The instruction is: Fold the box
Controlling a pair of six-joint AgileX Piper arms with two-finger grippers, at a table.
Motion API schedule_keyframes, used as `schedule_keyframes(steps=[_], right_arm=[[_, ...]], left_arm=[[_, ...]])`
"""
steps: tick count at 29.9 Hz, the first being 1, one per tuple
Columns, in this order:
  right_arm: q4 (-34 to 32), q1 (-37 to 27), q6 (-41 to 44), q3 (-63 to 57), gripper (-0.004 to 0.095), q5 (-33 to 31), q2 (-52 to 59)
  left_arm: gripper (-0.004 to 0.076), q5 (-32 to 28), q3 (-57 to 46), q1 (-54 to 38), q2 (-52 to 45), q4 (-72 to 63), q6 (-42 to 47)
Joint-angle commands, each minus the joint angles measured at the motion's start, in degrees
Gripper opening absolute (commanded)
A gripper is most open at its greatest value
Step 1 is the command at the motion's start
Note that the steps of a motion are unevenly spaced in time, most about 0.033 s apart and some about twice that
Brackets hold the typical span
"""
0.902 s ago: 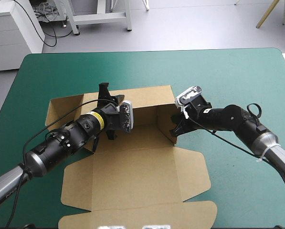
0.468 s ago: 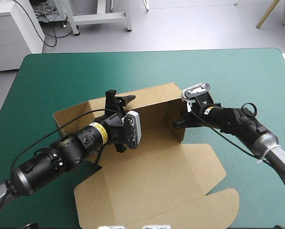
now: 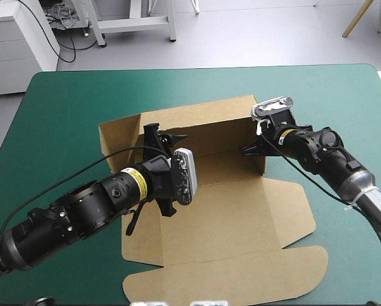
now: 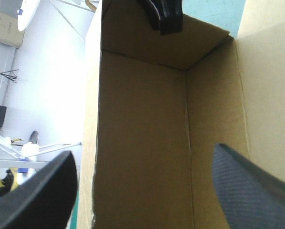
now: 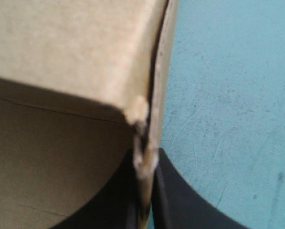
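Observation:
The brown box point(image 3: 209, 210) lies mid-table as an open tray. Its back wall point(image 3: 203, 124) and right end wall point(image 3: 259, 162) stand up, and the lid point(image 3: 235, 274) lies flat toward the near edge. My left gripper point(image 3: 163, 135) is open above the tray beside the back wall, and a loose flap point(image 3: 117, 134) spreads behind it. In the left wrist view the gripper point(image 4: 143, 151) is wide apart, facing the box's inner corner point(image 4: 185, 71). My right gripper point(image 3: 253, 149) is shut on the right end wall, whose edge point(image 5: 147, 143) sits pinched in the gripper point(image 5: 144, 191).
The teal-green cover point(image 3: 62, 95) shows all round the box. The lid's front tab point(image 3: 177, 290) reaches close to the table's near edge. The right gripper's black finger point(image 4: 163, 16) shows at the far end of the tray in the left wrist view.
The whole box has slid to the right and turned a little, the lid with it. Both arms have moved right with it, the right gripper keeping its hold on the end wall.

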State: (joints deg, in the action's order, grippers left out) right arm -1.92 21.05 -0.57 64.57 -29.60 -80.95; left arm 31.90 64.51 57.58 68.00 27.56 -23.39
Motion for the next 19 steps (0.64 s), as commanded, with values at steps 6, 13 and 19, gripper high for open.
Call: schedule_keyframes(steps=[6, 13, 19], right_arm=[[-0.49, -0.43, 0.25, 2.52, -0.0019, 0.61, 1.86], [-0.49, -0.43, 0.57, 2.52, -0.0019, -0.12, 1.86], [-0.49, -0.43, 0.57, 2.52, -0.0019, -0.98, 1.86]], left_arm=[[0.0393, 11.50, 14.51, 0.35, 1.05, -9.40, 1.68], [0.0197, 26.87, 25.53, 0.35, 4.91, -8.57, 8.62], [-0.0009, 30.18, 31.30, -4.86, 5.05, -4.13, 14.89]])
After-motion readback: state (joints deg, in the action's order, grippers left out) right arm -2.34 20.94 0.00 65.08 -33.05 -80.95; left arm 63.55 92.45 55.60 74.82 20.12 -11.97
